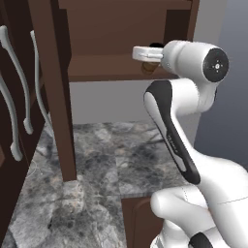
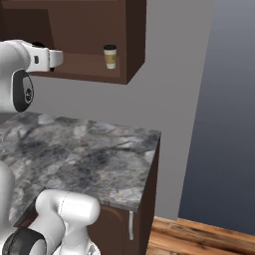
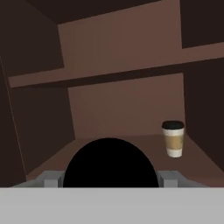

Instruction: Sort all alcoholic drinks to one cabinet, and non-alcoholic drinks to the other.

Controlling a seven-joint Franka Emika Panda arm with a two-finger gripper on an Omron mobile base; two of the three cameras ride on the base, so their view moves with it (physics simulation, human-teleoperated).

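Coffee cup (image 3: 173, 138) stands upright on the cabinet shelf (image 3: 131, 146), far and to the right of my fingers (image 3: 109, 175), which I judge are clamped around a brown, black-topped bottle (image 3: 109, 164).

In the hand view, a black lid (image 3: 109, 162) blocks the lower centre, a coffee cup (image 3: 173, 138) stands at right; the cabinet shelf (image 3: 131, 144) between and left lies open.
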